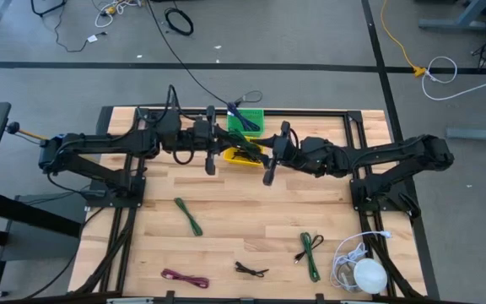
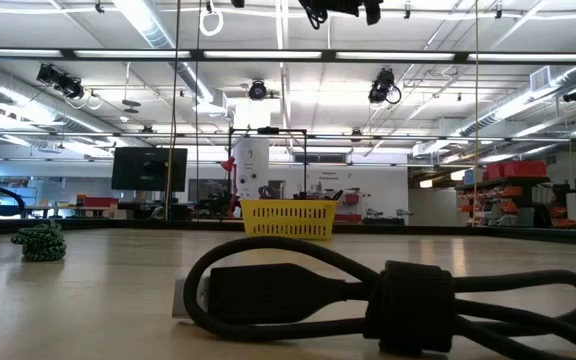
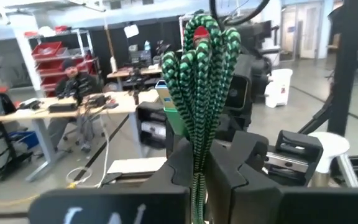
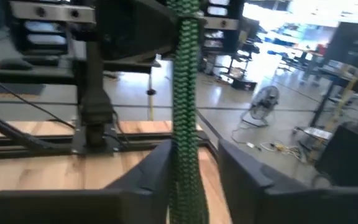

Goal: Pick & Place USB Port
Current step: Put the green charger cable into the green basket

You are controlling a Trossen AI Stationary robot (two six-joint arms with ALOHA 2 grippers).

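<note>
A green-and-black braided cable bundle [image 3: 201, 74] is held up above the baskets, between my two grippers, which meet over the far middle of the table. My left gripper [image 3: 199, 180] is shut on it. My right gripper [image 4: 194, 174] faces it from the other side and is open. The same cable [image 4: 182, 112] runs between the right gripper's fingers, with a gap showing on one side. In the high view the left gripper [image 1: 224, 139] and right gripper [image 1: 270, 154] hover over a yellow basket [image 1: 241, 157]. My left gripper pinches the folded bundle near one end [image 3: 197, 165] between its two fingers, several strands together. The fingers point level toward the table's right side, and the bundle sticks out ahead of them, clear of the table. My right gripper's fingers flank the cable; whether they touch it I cannot tell.
A green basket [image 1: 247, 122] sits just behind the yellow one. Loose cables lie on the near half of the table: green [image 1: 188, 215], green [image 1: 310, 253], maroon [image 1: 184, 279], black [image 1: 250, 270], and a white coil [image 1: 359, 272] at the near right corner.
</note>
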